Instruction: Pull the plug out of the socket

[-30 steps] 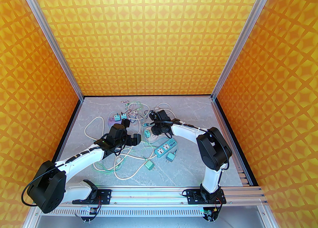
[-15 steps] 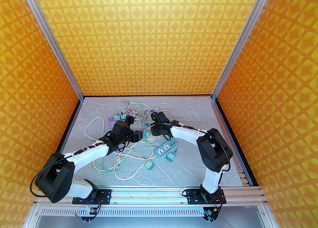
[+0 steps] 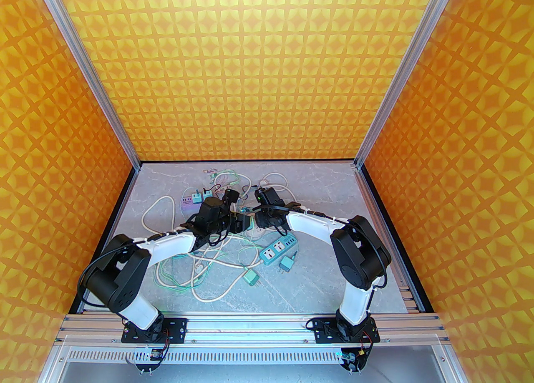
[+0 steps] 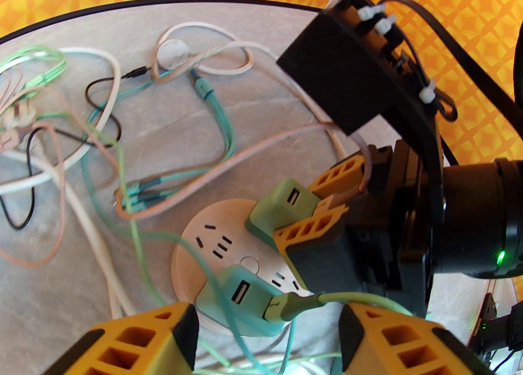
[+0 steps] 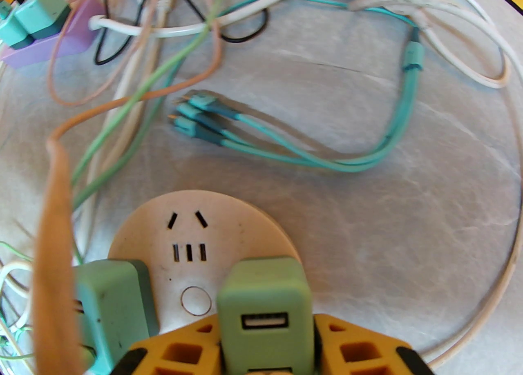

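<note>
A round cream socket (image 5: 196, 234) (image 4: 220, 238) lies on the grey table among cables. Two USB plugs stand in it. The green plug (image 5: 263, 308) (image 4: 284, 206) sits between the orange fingers (image 4: 310, 230) of my right gripper (image 5: 265, 344), which is shut on it. The teal plug (image 4: 237, 297) (image 5: 112, 308) has a green cable plugged into its side. My left gripper (image 4: 265, 336) hangs open just in front of the teal plug, one finger to each side, not touching it. In the top view the two grippers meet over the socket (image 3: 258, 232).
Tangled white, green, pink and black cables surround the socket. A teal three-headed cable (image 5: 204, 116) lies beyond it. A purple strip (image 5: 49, 34) with two teal chargers is at the back left. A blue power strip (image 3: 278, 249) and two loose teal plugs (image 3: 250, 278) lie nearer.
My left arm has swung right and forward, bringing its gripper up to the round socket beside the right gripper. The right gripper shifted slightly at first, then stayed put.
</note>
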Tool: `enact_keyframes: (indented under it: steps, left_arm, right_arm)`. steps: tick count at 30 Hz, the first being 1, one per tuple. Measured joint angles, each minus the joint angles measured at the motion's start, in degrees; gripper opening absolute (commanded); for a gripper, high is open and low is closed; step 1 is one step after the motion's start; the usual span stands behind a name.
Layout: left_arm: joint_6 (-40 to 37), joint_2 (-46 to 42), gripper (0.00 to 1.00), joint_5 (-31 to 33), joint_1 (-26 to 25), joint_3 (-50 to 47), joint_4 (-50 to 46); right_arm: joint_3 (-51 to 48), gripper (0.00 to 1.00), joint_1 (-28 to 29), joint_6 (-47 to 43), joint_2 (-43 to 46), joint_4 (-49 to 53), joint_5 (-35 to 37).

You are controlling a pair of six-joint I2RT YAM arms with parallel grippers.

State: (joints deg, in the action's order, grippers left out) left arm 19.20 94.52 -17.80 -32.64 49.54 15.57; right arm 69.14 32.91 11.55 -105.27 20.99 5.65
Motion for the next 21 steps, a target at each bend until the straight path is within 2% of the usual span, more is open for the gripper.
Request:
enact_keyframes:
  steps: [5,8,15,21]
  left_arm:
    - [-0.2,1.5,0.61,-1.9,0.0,1.1,2.4]
    - [-0.2,3.1,0.48,-2.8,0.0,2.5,3.6]
    - [-0.3,8.0,0.49,-5.3,0.0,4.1,6.5]
    - [-4.2,10.6,0.60,-5.6,0.1,4.9,6.8]
  right_arm:
    - [-0.3,0.36,-2.4,-0.5,1.6,1.9,0.4]
    - [-0.5,0.36,-3.3,-1.1,2.3,2.4,0.4]
    - [-0.5,0.37,-3.4,-1.3,2.4,2.3,0.0]
    - [-0.5,0.37,-3.4,-1.3,2.4,2.3,-0.1]
